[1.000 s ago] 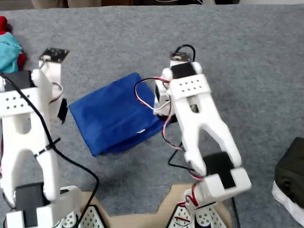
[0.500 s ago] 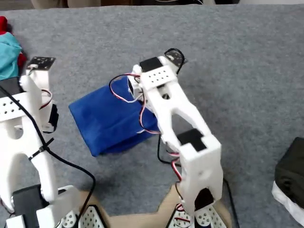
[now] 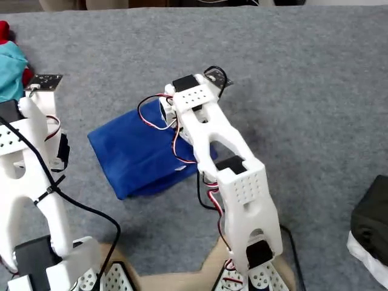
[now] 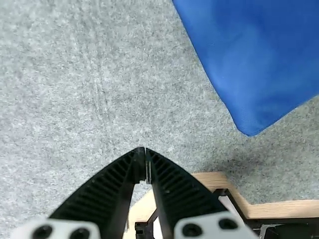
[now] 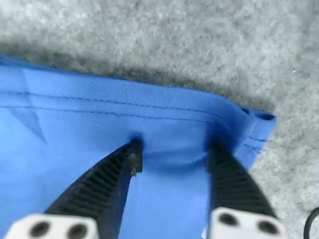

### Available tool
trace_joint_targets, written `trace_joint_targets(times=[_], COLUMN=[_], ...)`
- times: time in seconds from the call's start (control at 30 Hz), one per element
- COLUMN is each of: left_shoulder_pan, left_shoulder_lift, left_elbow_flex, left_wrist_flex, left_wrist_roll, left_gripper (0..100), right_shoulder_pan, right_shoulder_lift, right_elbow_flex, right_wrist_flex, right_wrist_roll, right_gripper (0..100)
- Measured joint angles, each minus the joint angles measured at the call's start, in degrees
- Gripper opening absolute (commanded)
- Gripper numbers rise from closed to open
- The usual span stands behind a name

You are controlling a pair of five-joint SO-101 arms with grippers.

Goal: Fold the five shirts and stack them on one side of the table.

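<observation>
**Reference item:** blue shirt (image 3: 136,151), folded to a compact rectangle and lying flat on the grey table cover (image 3: 315,73).

1. Far left of the blue shirt: teal cloth (image 3: 9,66), bunched at the cover's edge.
2. Just left of the blue shirt, clear of it: left gripper (image 4: 141,153), fingers together, holding nothing. Over the last second this arm has drawn back from the shirt.
3. On the blue shirt's far right corner, beside the stitched hem: right gripper (image 5: 173,152), fingers apart, both tips pressed into the fabric. One second ago it stood off the shirt's right edge. The shirt has not shifted.
4. Far right of the blue shirt: dark garment (image 3: 371,215).

**Assessment:** folding appears complete. The right gripper is probably placed to pinch the shirt for transfer.
</observation>
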Motion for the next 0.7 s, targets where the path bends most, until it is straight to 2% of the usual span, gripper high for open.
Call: trace_joint_targets(times=[0.07, 0.7], left_shoulder_pan=[0.0, 0.0], left_shoulder_lift=[0.0, -0.5], left_elbow_flex=[0.0, 0.0], left_wrist_flex=[0.0, 0.0], left_wrist_roll=[0.0, 0.0], left_gripper=[2, 2], right_shoulder_pan=[0.0, -1.1], right_shoulder_lift=[0.0, 5.1], right_elbow_flex=[0.0, -3.5], right_wrist_flex=[-0.1, -1.6], right_wrist_roll=[0.2, 0.4], right_gripper=[37.8, 36.9])
